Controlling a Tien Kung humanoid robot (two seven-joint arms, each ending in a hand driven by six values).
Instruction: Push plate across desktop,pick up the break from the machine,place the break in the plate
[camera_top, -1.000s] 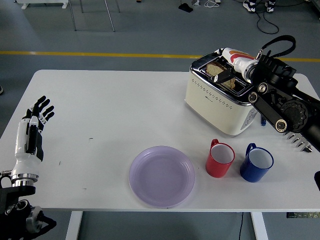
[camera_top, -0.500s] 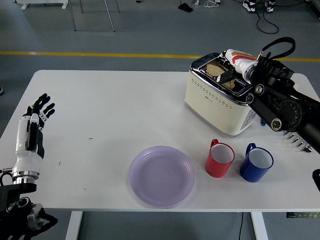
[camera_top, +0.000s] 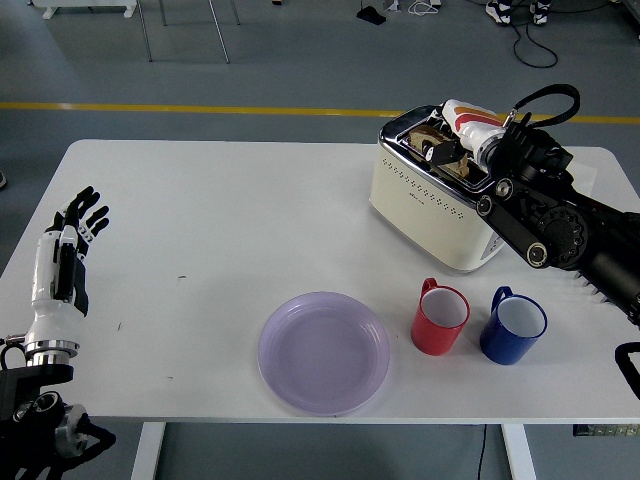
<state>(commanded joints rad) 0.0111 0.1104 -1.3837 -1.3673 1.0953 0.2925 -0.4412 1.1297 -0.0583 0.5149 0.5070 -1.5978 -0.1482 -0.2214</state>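
While fingers unclear, right hand (camera_top: 447, 152) at glossy boxy cream toaster (camera_top: 430, 205); round translucent plate (camera_top: 324, 352).

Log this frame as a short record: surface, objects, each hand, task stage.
surface: white table
toaster: cream, far right, bread in its slots
plate: purple, near edge, empty
cups: red cup, blue cup, right of plate
left hand: open, at left edge
right hand: reaching into toaster top, grip unclear
stage: bread not yet out
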